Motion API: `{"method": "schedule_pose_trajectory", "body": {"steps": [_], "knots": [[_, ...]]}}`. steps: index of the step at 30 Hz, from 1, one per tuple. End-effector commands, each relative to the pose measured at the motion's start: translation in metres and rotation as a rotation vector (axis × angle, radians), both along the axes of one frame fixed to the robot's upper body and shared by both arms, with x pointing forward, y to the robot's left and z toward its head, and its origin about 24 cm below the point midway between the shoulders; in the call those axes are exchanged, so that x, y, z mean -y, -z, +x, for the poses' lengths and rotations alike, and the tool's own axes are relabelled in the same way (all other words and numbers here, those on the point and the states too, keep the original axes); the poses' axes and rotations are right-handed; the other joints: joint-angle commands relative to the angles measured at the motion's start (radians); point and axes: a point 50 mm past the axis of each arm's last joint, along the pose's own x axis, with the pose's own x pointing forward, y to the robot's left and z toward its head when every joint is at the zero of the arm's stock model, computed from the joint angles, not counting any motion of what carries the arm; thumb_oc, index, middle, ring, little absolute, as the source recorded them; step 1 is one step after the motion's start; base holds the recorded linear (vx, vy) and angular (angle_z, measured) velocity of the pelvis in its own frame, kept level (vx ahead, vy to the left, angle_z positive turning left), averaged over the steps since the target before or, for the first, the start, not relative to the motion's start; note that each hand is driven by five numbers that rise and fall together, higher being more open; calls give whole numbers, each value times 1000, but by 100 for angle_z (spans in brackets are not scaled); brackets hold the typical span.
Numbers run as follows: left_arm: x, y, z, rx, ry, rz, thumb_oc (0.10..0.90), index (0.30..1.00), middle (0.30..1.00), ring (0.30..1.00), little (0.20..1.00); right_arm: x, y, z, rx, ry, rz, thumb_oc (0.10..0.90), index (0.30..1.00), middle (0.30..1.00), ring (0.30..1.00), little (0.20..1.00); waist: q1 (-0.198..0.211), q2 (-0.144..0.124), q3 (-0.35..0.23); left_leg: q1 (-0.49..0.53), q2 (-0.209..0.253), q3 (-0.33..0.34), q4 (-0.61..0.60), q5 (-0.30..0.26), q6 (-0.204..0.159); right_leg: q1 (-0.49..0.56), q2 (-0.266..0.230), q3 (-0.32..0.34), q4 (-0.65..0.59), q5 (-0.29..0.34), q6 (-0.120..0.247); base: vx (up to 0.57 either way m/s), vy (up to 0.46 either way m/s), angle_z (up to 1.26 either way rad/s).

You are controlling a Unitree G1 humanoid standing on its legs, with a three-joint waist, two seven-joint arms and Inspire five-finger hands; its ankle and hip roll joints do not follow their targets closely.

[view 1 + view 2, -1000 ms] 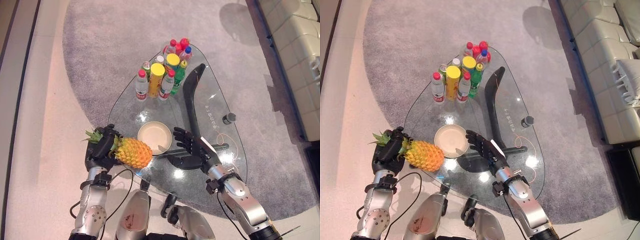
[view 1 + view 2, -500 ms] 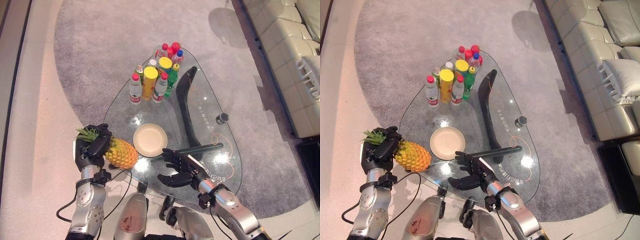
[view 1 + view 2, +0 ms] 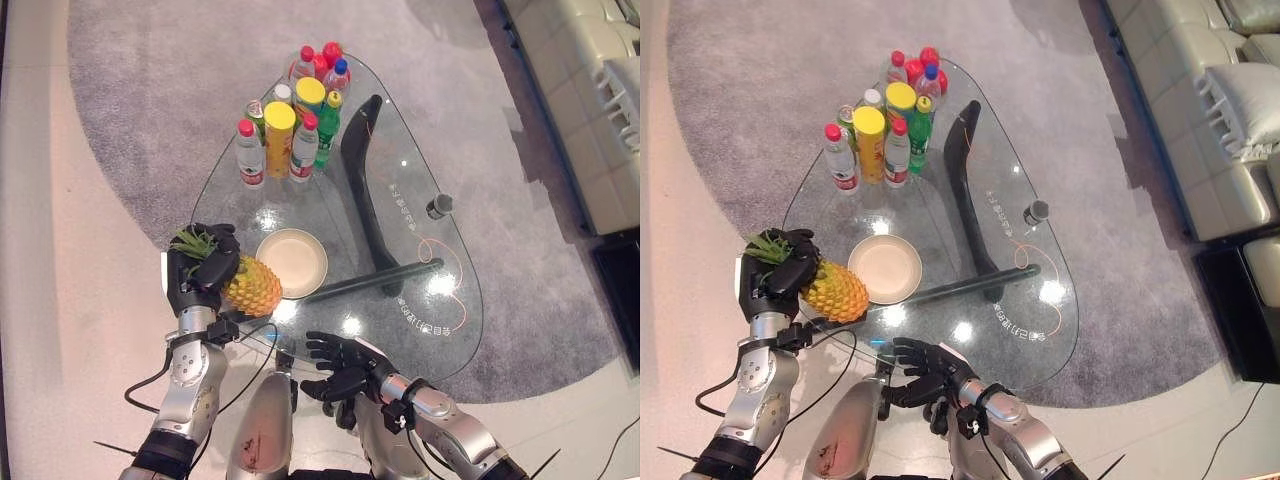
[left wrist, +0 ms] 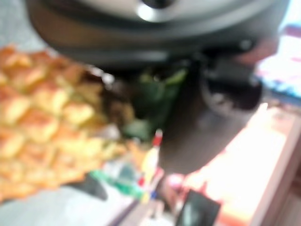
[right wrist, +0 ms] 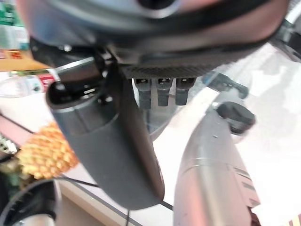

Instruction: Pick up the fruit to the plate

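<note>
At table's near-left edge: pineapple (image 3: 250, 287) clamped at its crown end by left hand (image 3: 200, 275)
Long axis: body points toward plate (image 3: 292, 263), just beside
Right hand (image 3: 345, 368): fingers spread, holding nothing, farther off

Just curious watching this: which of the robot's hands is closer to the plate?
Left. The left hand holds the pineapple right beside the plate; the right hand hangs open off the table's near edge.
</note>
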Motion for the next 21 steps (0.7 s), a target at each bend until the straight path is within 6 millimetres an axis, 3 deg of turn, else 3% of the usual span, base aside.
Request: {"method": "schedule_pose_trajectory", "body": {"steps": [1, 19, 21], "knots": [[21, -71, 4, 419, 54, 56, 100, 300, 300, 300, 200, -20, -28, 6, 91, -97, 124, 800, 900, 900, 900, 900, -8, 1, 6, -47, 42, 23, 148, -53, 4, -62, 18, -30, -65, 217, 27, -54, 34, -15], [30, -115, 13, 676, -138, 346, 100, 300, 300, 300, 200, -20, -50, 30, 164, -126, 79, 800, 900, 900, 900, 900, -91, -7, 6, -280, 45, 45, 179, -40, -1, -294, 21, 32, -67, 253, 30, -46, 54, -10], [30, -115, 12, 689, -166, 358, 100, 300, 300, 300, 200, -20, -49, 30, 157, -127, 73, 800, 900, 900, 900, 900, -93, 0, 6, -271, 49, 37, 191, -75, -7, -289, 26, 40, -54, 229, 37, 49, 86, -7]]}}
